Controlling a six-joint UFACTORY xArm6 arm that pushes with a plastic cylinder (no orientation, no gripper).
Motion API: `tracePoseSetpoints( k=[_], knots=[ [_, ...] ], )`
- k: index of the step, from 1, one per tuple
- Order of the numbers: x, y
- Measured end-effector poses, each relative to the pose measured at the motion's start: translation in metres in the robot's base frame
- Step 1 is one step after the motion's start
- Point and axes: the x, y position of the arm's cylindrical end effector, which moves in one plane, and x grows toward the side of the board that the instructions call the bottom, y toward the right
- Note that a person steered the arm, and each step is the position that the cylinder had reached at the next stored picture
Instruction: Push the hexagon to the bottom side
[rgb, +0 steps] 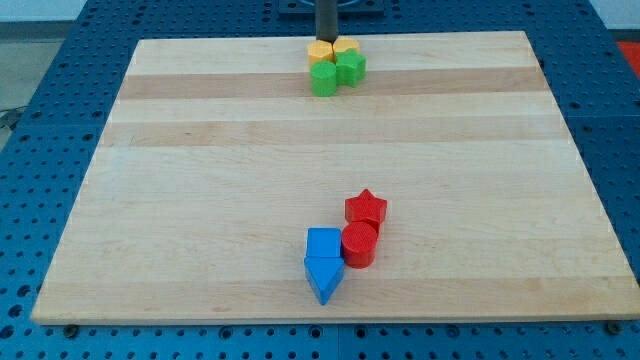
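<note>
Touching the yellow hexagon (345, 48) at the view's top, my tip (328, 37), no end effector, grips nothing.

Near the view's bottom centre on a wooden board (200, 200): red star (366, 208) touching red cylinder (359, 244) just below it. At the cylinder's left, touching it, blue cube (323, 244), with blue wedge (323, 278) pressed against the cube's lower edge. Around the board, blue perforated table (60, 60).
</note>
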Motion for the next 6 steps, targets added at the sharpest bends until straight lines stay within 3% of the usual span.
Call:
tracePoseSetpoints(
  k=[1, 2, 3, 4, 6],
  knots=[
    [0.028, 0.000],
    [0.028, 0.000],
    [0.017, -0.001],
    [-0.026, -0.015],
    [-0.029, 0.057]
  ],
)
